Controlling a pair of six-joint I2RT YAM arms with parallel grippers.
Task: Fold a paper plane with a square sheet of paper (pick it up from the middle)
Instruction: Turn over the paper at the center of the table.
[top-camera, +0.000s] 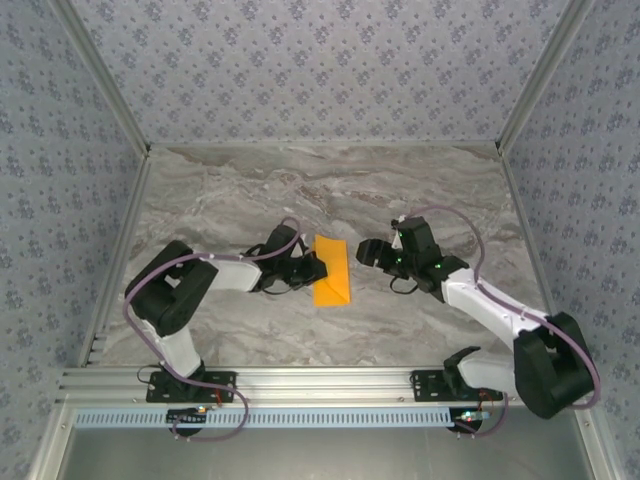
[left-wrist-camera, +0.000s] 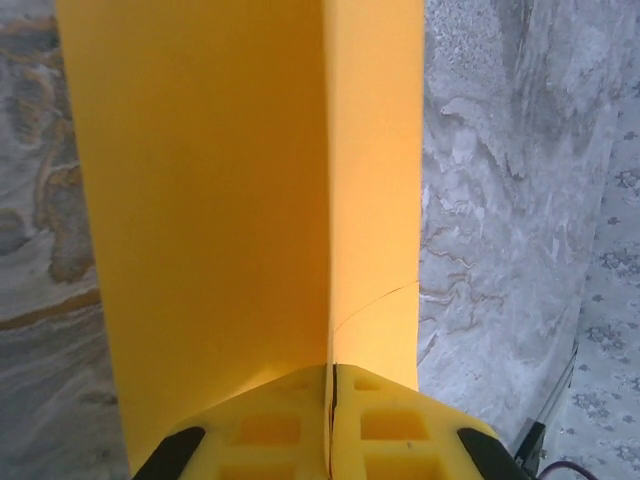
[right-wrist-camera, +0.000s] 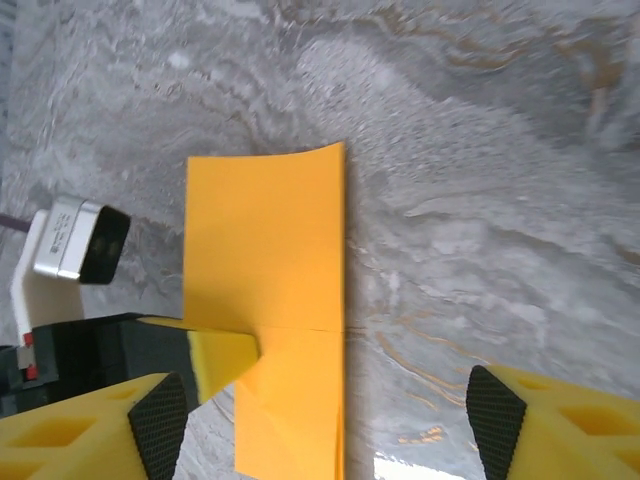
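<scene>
1. The left hand is closed tight on the sheet's left edge. In the left wrist view its yellow fingertips meet with the paper pinched between them.
2. The square sheet of paper, bright orange, is folded into a narrow strip. It sits around the middle of the surface, with its long sides running from the near edge toward the far edge. A crease runs up the paper from the fingertips.
3. In the right wrist view the strip shows a cross crease, and its far end curls slightly.
4. The right hand is spread wide, just right of the sheet and apart from it. Its dark pads sit at either side of the right wrist view.
</scene>
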